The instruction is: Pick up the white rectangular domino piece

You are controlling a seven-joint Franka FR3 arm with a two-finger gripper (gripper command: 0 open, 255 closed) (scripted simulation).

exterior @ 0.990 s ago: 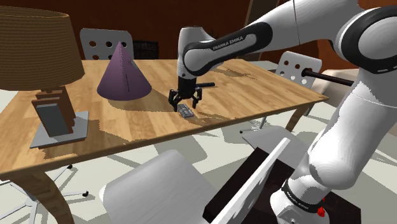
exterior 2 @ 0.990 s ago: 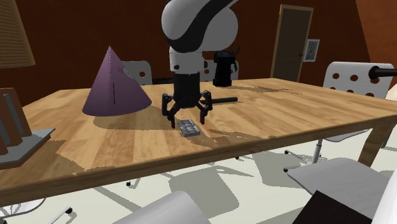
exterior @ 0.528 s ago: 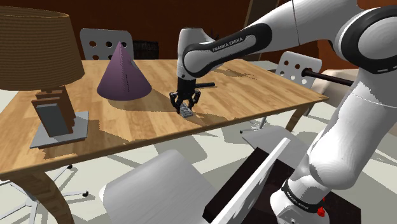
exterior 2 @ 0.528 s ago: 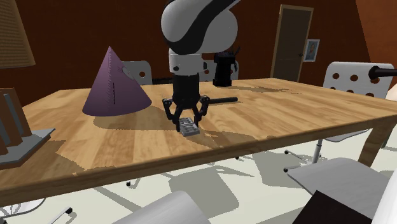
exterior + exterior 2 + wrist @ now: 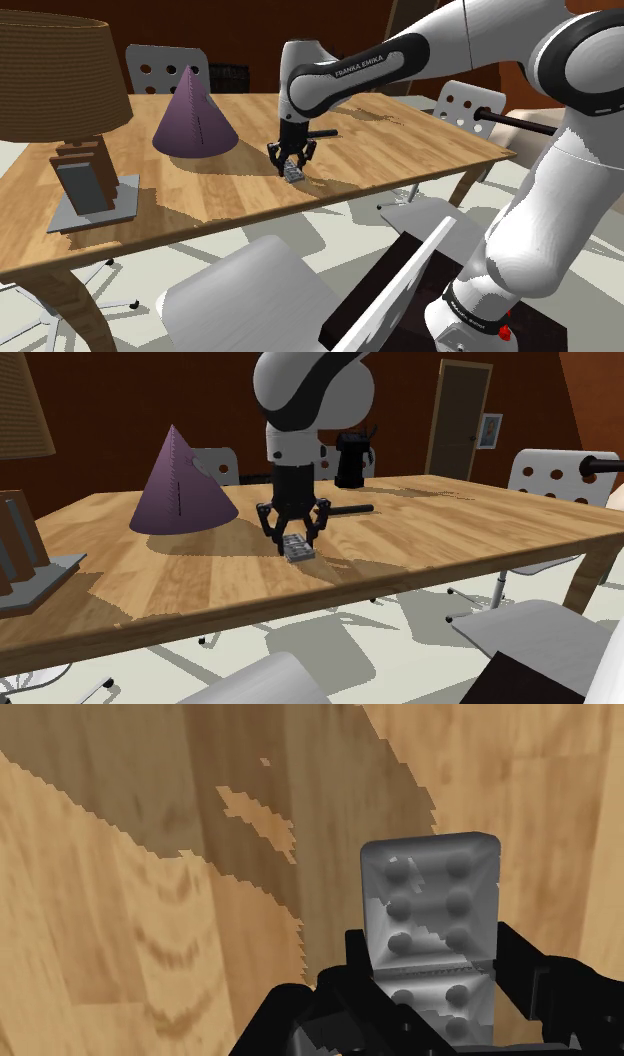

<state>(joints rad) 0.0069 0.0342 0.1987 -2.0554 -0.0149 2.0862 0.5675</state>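
The pincer point(image 5: 296, 538) is clamped on the grey domino point(image 5: 430, 904), low at the worktop point(image 5: 450, 532), right of the cone point(image 5: 193, 115) in the shoulder view. It holds only one end, so on lifting the free end could pivot, slip out, or scrape the wood.

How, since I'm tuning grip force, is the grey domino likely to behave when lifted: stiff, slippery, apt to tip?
Probably stiff: the domino shows straight edges between the fingers. Possibly slippery: its faces look smooth, and the gripper clasps it near one end, so it may pivot. Likely light: it is small beside the gripper.
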